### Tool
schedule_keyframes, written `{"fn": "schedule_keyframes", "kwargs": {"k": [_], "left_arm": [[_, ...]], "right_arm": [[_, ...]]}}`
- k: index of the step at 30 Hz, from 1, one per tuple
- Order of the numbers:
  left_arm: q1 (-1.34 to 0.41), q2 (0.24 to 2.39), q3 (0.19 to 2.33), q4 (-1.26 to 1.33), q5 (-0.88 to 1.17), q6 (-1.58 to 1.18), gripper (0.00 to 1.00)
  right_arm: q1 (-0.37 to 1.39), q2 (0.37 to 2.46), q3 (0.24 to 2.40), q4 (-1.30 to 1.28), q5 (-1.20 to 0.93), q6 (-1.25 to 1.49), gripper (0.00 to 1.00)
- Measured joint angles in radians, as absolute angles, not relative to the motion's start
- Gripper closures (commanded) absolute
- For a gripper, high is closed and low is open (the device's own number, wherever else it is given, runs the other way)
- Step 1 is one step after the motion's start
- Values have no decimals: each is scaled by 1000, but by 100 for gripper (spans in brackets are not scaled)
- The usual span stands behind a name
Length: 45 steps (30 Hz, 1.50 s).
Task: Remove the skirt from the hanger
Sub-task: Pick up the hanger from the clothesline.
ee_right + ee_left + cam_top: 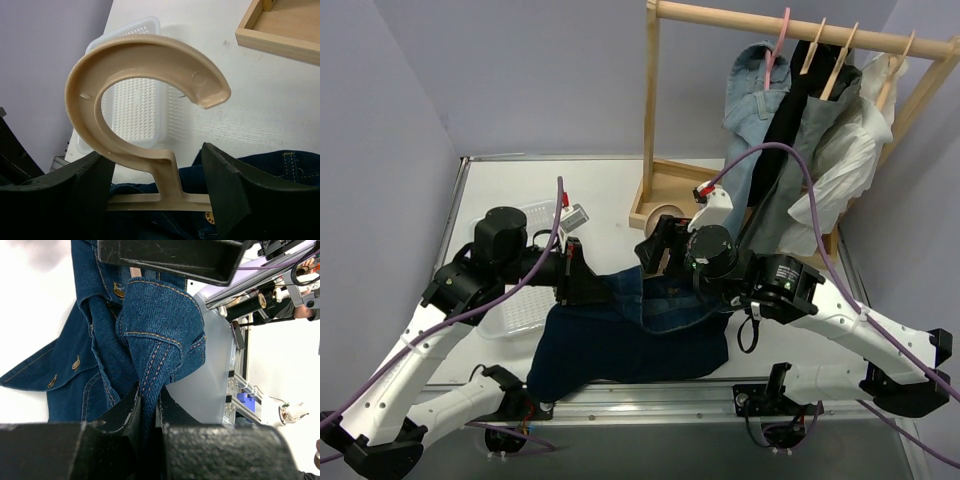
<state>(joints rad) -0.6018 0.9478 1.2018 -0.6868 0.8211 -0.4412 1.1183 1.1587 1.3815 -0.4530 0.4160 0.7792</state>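
Little of the job looks done to us. The skirt [630,345], which we take to be the dark-blue denim garment, hangs in the air over the near part of the table [600,190]. The hanger [140,47] has its bar tucked into the denim, and only its hook and neck stand out. We cannot tell from these views whether the waistband is fastened to the bar or merely draped over it.

The left gripper [149,400] is clamped on a fold of denim at the skirt's left side. The right gripper [156,165] has its fingers apart on either side of the hanger's neck, gripping nothing. We judge the whole separation is left to do: take the neck and draw the hanger out while the cloth is held.

A white basket [520,310] sits just left of the skirt. The wooden rack [770,20] stands far right.
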Motion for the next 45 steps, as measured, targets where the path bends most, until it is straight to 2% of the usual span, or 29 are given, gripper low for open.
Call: {"fn": "schedule_keyframes", "kwargs": {"k": [2,4,8,10,13,14,16,24,26,27,28,29,33,34,40,45], "left_arm": [[-602,949,1202,-681,825,-444,98],[-602,950,1202,-675,827,-448,98],[-602,958,1202,-668,831,-453,98],[-603,963,1202,-668,831,-453,98],[-603,965,1202,-667,831,-453,98],[-603,965,1202,-666,831,-453,98],[-603,965,1202,-662,831,-454,98],[-603,967,1202,-632,847,-479,98],[-603,968,1202,-628,855,-493,98],[-603,968,1202,-624,859,-499,98],[-603,969,1202,-623,863,-506,98],[-602,969,1202,-616,866,-516,98],[-602,972,1202,-620,881,-532,60],[-601,972,1202,-601,884,-533,47],[-602,962,1205,-473,903,-565,31],[-602,968,1205,-419,902,-595,30]], "right_arm": [[1131,1159,1380,-453,434,789,45],[1142,1158,1375,-452,452,799,46],[1157,1154,1357,-452,480,813,28],[1163,1149,1352,-453,492,816,27],[1170,1135,1349,-456,501,821,32],[1172,1129,1349,-460,505,823,41],[1173,1116,1349,-467,514,826,47],[1173,1119,1351,-475,533,825,49],[1173,1128,1353,-474,540,818,71],[1173,1132,1353,-474,541,815,91],[1173,1136,1354,-473,542,812,100],[1173,1140,1356,-486,544,789,100],[1181,1143,1356,-506,547,764,100],[1181,1143,1356,-511,547,767,100],[1180,1145,1356,-529,554,801,100],[1180,1145,1357,-542,555,807,100]]}}
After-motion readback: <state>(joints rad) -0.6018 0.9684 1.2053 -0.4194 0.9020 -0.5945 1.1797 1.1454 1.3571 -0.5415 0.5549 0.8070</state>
